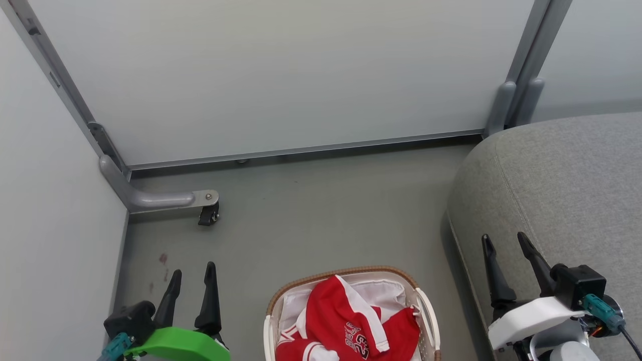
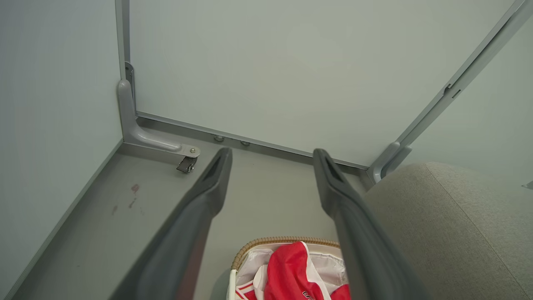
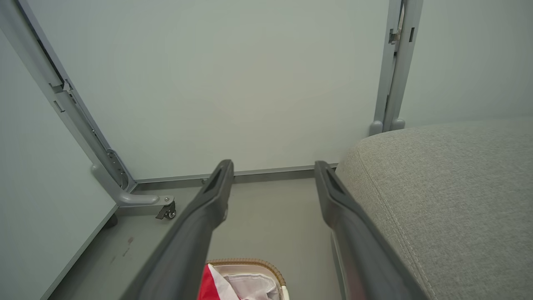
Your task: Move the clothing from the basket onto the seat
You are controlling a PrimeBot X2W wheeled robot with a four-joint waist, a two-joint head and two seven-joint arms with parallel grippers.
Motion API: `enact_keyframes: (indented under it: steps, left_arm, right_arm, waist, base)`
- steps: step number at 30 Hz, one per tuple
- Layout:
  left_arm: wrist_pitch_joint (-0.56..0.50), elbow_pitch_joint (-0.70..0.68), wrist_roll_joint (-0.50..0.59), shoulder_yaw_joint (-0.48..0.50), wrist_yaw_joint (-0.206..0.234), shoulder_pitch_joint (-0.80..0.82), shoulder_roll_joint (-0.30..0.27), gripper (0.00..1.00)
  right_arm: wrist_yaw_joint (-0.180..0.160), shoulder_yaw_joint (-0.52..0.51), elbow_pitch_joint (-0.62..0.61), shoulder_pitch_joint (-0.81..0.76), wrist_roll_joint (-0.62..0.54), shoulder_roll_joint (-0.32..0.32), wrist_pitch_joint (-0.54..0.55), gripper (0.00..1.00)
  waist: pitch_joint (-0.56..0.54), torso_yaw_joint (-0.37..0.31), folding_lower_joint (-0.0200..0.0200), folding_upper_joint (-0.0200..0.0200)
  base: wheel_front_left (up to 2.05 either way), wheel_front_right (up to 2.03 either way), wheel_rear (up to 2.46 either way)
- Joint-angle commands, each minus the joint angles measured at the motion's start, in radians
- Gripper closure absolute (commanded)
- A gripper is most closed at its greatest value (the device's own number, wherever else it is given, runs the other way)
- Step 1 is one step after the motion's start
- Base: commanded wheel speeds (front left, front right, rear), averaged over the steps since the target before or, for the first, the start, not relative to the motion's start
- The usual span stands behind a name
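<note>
Red clothing [image 1: 346, 321] with white trim lies heaped in the white basket [image 1: 428, 306], whose brown rim [image 1: 321, 277] stands on the floor at the bottom middle of the head view. A dark number print shows on one garment. The grey seat [image 1: 567, 190] fills the right side. My left gripper [image 1: 193, 278] hangs open to the left of the basket, apart from it. My right gripper [image 1: 504, 243] is open over the seat's front edge. The left wrist view shows the clothing [image 2: 291, 271] low between my fingers, and the right wrist view shows the basket [image 3: 250, 273] and seat [image 3: 449, 200].
Pale partition panels [image 1: 281, 75] close off the back and left. A grey metal foot with a small black caster [image 1: 208, 215] juts onto the floor at the left. Bare grey floor [image 1: 321, 215] lies between the basket and the panels.
</note>
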State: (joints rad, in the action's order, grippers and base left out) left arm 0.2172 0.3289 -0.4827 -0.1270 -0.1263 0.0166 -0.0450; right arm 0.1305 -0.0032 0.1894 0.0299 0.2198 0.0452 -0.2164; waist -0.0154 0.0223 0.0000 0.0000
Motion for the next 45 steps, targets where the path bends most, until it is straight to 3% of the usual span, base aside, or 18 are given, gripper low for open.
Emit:
enact_keyframes:
  steps: [1,22,45]
  left_arm:
    - [0.009,-0.001,0.023,-0.001,-0.004,-0.009,-0.007,0.0]
    - [0.052,0.026,0.147,-0.023,-0.005,-0.016,-0.008,0.0]
    - [0.048,0.031,0.136,-0.033,-0.006,-0.005,-0.008,0.0]
  right_arm:
    - [0.0,0.002,-0.008,-0.013,-0.022,0.006,-0.01,0.0]
    - [0.0,0.011,0.013,-0.021,-0.186,0.008,-0.051,0.0]
    - [0.0,0.006,0.012,-0.004,-0.169,0.008,-0.05,0.0]
  waist:
    - [0.0,0.0,0.0,0.0]
    - [-0.001,0.007,0.0,0.0]
    - [0.02,0.003,0.0,0.0]
  base:
    - [0.0,0.0,0.0]
    - [0.0,0.0,0.0]
    - [0.0,0.0,0.0]
